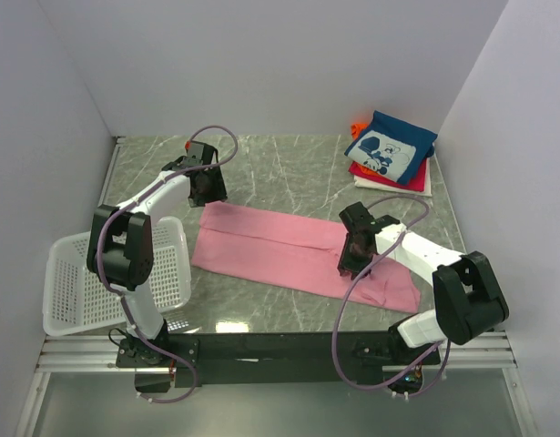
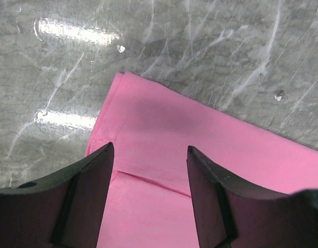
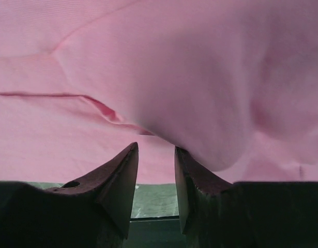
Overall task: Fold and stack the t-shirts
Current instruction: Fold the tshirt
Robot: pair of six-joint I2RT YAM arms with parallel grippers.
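A pink t-shirt (image 1: 289, 250) lies folded into a long strip across the middle of the table. My left gripper (image 1: 207, 189) is open just above the shirt's far left corner; in the left wrist view its jaws (image 2: 148, 155) stand wide apart over the pink cloth (image 2: 210, 150), holding nothing. My right gripper (image 1: 356, 253) is low over the shirt's right part. In the right wrist view its jaws (image 3: 156, 150) stand narrowly apart with nothing between them, and a raised bulge of pink cloth (image 3: 200, 88) lies against the right fingertip (image 3: 187, 160).
A stack of folded shirts (image 1: 391, 150), a blue printed one on top, sits at the back right corner. A white plastic basket (image 1: 75, 291) stands at the near left, beside the left arm. Grey walls close in the marble table (image 1: 298, 164).
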